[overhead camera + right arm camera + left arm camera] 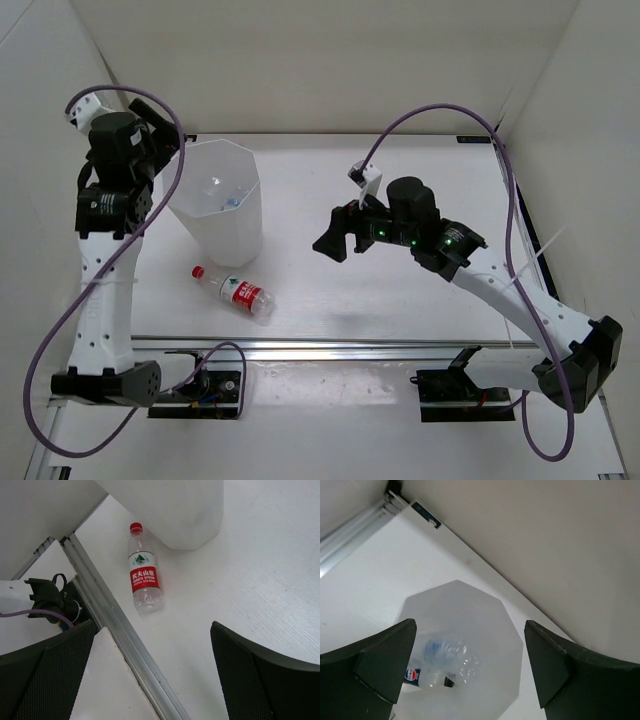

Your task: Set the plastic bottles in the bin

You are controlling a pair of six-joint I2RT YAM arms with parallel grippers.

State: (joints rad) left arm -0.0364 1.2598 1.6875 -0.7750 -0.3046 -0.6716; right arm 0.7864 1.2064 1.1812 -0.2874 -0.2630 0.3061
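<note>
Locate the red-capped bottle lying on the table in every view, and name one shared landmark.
Top external: red-capped bottle lies left of centre, on the near side of the bin.
Left wrist: not in view; the bin shows from above.
Right wrist: upper centre, beside the bin.
Shared landmark: the bin.

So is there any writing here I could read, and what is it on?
"农夫山泉": on the red label of the bottle outside the bin.
"NONGFU SPRING": same label, just below; the finer line under it is too small to read.
Round logo on a second bottle inside the bin: too blurred to read.
No other text shows.
</note>
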